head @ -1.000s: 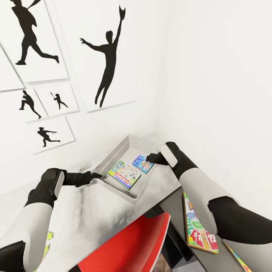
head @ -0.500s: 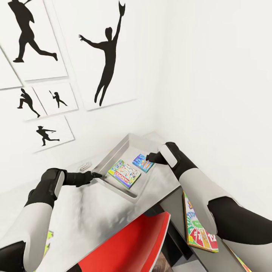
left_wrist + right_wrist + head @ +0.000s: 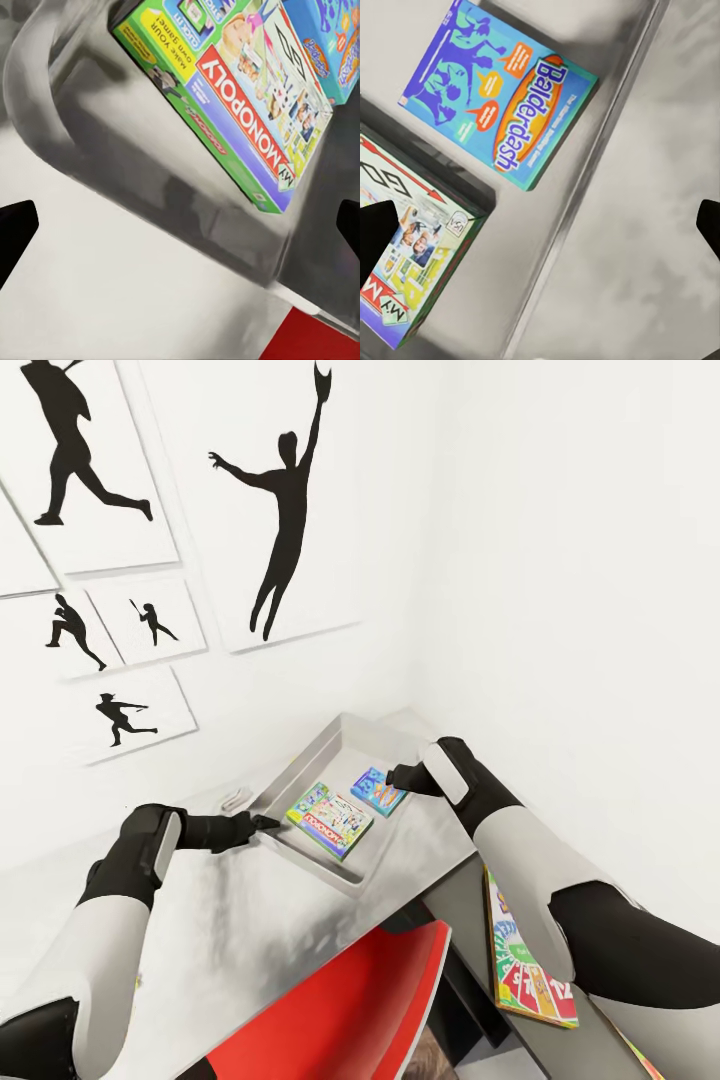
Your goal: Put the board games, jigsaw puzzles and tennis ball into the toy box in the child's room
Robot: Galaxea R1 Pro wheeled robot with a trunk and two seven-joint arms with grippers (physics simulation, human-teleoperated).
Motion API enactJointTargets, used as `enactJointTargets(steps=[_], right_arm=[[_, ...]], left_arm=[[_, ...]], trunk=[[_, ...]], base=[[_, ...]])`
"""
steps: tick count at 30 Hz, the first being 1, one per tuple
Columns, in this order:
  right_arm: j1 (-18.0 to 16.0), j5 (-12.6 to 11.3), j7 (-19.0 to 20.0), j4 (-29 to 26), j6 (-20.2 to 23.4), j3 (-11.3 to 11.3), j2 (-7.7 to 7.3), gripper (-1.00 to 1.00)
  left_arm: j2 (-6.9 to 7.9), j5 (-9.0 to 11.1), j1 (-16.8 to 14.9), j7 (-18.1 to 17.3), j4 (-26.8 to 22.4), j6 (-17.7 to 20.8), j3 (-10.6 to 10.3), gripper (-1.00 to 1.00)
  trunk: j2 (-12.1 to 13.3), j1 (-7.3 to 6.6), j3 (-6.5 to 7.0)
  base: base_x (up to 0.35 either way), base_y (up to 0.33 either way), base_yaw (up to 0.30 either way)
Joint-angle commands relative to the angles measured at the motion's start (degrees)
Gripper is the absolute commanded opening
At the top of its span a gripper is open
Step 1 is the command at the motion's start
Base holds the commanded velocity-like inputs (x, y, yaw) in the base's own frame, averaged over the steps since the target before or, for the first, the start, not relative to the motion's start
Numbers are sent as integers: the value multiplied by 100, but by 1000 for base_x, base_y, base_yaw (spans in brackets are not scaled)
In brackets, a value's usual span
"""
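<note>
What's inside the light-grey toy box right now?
Inside the shallow light-grey toy box lie two flat games: the green-edged Monopoly box and the blue Balderdash box, side by side. Whatever lies beneath them is covered.

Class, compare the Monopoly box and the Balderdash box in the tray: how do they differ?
The Monopoly box has a green edge and a white, busy cover; the Balderdash box is blue with an orange oval. Monopoly looks larger, and lies nearer the left gripper; Balderdash lies by the right gripper. Both lie flat, face up, in the tray.

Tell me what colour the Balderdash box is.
Blue, with an orange title oval: the Balderdash box shows best in the right wrist view.
</note>
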Motion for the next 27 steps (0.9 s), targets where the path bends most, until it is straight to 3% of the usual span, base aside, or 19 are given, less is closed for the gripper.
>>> enactJointTargets(steps=[1, 10, 16, 27], right_arm=[[-5, -60, -54, -4, 10, 27, -4, 100], [-4, -56, -54, -2, -17, 31, -5, 100], [-3, -37, -54, 70, -299, 34, -5, 100], [-4, 30, 120, 718, -902, 60, -7, 100]], left_arm=[[-14, -44, -6, -44, -4, 29, 16, 100], [-24, -44, -7, -44, -5, 29, 16, 100], [-28, -49, -7, -44, -5, 29, 16, 100], [-31, -53, -7, -44, -5, 29, 16, 100]], trunk=[[-11, 3, -11], [-11, 3, -11], [-11, 3, -12], [-11, 3, -35]], base=[[0, 0, 0], [0, 0, 0], [0, 0, 0], [0, 0, 0]])
